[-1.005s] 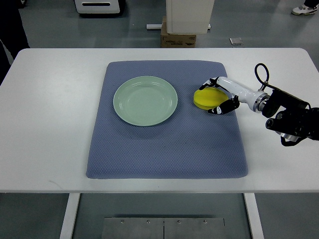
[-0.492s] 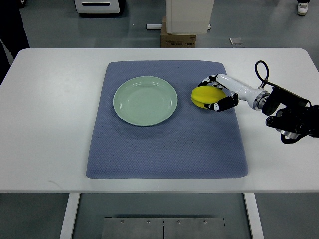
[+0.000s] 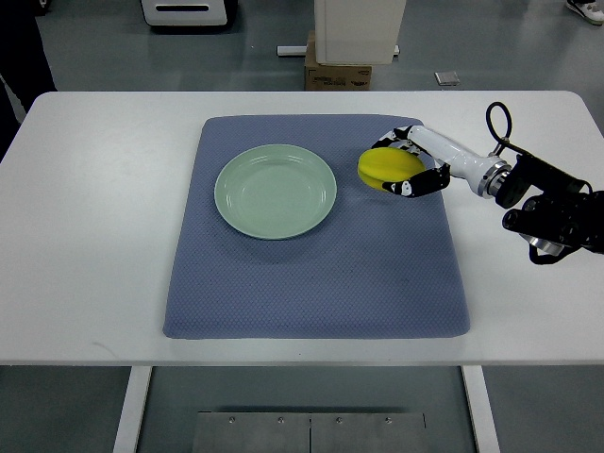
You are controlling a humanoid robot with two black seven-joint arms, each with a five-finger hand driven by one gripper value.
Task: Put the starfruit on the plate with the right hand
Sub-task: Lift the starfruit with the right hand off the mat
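Right robot hand curled round starfruit, now nearer plate and apparently lifted off mat versus a second ago; carry underway, release pending. Starfruit: glossy yellow, rounded, just right of plate. Plate: smooth pale green, round. Mat: blue-grey, dimpled, on white counter.

Smooth yellow oval starfruit is held over the blue-grey mat, just right of the plate, not touching it; whether it is lifted clear of the mat cannot be told. Round pale-green ceramic plate is seated flat, upright, empty, on the mat's upper-middle area.
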